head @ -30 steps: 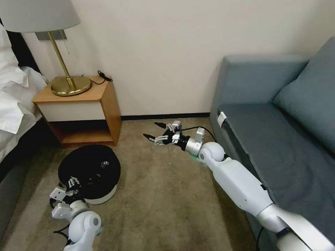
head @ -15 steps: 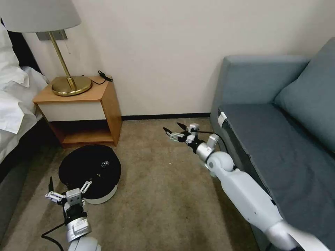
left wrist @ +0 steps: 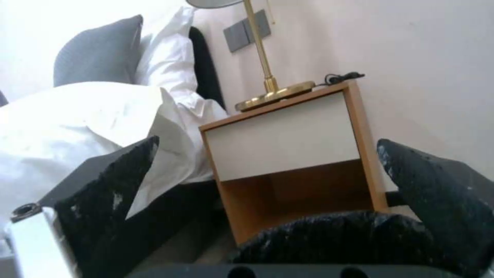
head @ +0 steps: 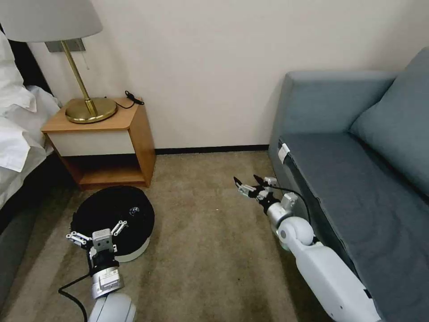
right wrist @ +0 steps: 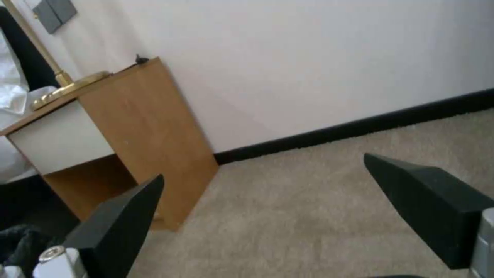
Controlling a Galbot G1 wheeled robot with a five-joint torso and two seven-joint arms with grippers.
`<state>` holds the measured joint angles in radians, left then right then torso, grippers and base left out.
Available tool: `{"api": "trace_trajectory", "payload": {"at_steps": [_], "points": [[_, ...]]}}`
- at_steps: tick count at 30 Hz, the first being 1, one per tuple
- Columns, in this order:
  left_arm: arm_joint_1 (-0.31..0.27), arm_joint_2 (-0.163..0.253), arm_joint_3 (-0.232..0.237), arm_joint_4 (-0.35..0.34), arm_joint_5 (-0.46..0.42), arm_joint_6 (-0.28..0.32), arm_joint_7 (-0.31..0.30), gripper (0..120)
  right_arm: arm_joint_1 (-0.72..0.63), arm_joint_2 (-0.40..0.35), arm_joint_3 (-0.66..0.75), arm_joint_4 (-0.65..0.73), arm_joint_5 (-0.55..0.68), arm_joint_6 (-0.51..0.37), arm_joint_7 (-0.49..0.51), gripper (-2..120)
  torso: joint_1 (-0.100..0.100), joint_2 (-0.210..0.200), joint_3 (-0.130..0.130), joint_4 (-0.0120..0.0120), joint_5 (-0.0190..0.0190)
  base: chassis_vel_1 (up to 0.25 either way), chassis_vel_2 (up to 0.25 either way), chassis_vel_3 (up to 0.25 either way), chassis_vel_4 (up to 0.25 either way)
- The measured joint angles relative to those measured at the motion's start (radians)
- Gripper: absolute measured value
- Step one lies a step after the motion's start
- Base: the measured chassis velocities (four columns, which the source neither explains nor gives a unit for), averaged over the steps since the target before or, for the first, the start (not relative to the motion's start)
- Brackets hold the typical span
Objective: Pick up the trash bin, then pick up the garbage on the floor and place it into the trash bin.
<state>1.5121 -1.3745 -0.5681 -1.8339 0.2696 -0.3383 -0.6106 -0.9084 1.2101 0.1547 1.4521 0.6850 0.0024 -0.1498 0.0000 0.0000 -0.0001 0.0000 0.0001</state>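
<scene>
Low in the left of the head view, the trash bin (head: 129,250) is seen on the carpet (head: 210,264) before the nightstand (head: 105,143). The left gripper (head: 96,231), spread wide, is held at its near rim. Right of centre, the right gripper (head: 249,184) is held released above bare carpet beside the sofa (head: 357,179).

Both grippers (left (head: 97,230), right (head: 249,182)) agape

White trash bin (head: 129,256) with black liner, beige carpet (head: 210,250), grey-blue sofa (head: 357,179), brass lamp (head: 89,107).
</scene>
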Motion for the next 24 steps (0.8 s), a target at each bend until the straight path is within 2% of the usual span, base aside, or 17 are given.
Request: {"api": "trace_trajectory", "payload": {"at_steps": [24], "points": [[-0.001, 0.000, 0.000, 0.001, -0.004, -0.002, 0.000, 100, 0.004, 0.002, -0.002, 0.000, -0.001, 0.002, -0.007, 100, 0.000, 0.000, 0.000, 0.0000, 0.0000, 0.000, 0.000, 0.000, 0.000]]}}
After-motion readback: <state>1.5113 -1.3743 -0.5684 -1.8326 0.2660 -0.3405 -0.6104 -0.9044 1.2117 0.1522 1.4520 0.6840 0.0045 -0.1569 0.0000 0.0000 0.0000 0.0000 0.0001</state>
